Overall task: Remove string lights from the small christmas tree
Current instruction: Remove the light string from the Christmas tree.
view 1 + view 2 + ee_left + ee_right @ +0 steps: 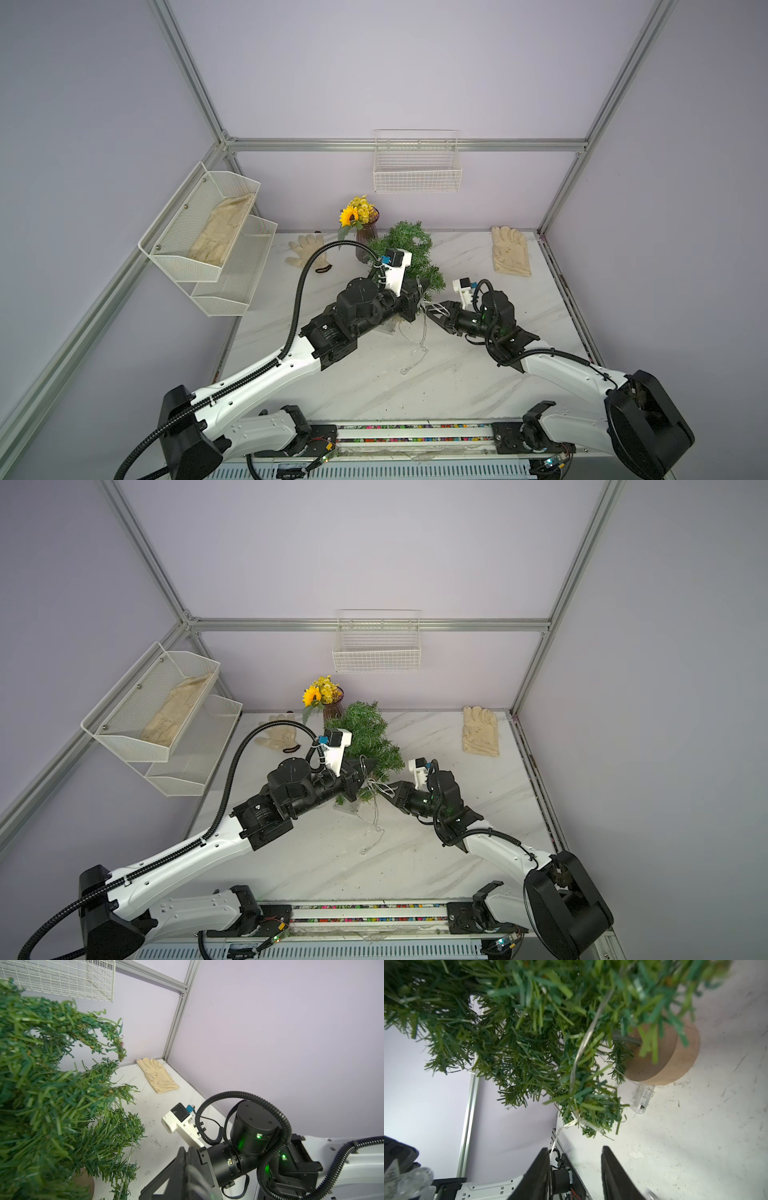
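Note:
The small christmas tree (409, 253) stands at the back middle of the marble table in both top views; its tan round base (670, 1059) shows in the right wrist view. The string lights (428, 309) loop out of its lower branches and trail down onto the table (415, 353). Their clear plastic box (641, 1099) lies beside the base. My left gripper (417, 297) is shut on a bunch of the string lights at the tree's lower edge. My right gripper (575, 1148) is open just right of it, and a strand (553, 1142) runs past one finger.
A brown vase with a sunflower (365, 241) stands just left of the tree. Cream gloves lie at the back left (307, 249) and back right (511, 251). A wire basket (417, 166) hangs on the back wall. A mesh shelf (208, 232) on the left wall holds another glove.

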Robot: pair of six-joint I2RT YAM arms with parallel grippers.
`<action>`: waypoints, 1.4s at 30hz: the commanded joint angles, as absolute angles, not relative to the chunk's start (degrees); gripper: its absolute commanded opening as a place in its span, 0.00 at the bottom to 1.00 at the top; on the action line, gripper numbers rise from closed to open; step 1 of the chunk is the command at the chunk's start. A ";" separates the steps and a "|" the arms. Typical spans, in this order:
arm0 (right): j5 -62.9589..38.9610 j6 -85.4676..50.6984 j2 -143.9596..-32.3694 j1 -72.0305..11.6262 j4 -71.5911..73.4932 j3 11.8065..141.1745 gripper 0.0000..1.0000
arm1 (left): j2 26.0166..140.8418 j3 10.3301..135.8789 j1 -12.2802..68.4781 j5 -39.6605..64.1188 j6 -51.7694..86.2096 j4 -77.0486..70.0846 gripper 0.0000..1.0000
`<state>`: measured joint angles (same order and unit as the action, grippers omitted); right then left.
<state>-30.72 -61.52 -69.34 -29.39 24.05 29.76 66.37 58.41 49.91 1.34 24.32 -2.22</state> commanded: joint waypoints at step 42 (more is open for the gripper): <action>-29.03 -73.38 -86.03 -42.45 60.35 27.57 0.56 | 68.51 66.49 50.01 0.88 25.22 -5.40 0.00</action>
<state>-31.35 -70.57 -86.89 -42.04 56.14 28.36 69.47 60.90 49.91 0.82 24.73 -2.46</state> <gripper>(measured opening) 0.561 0.047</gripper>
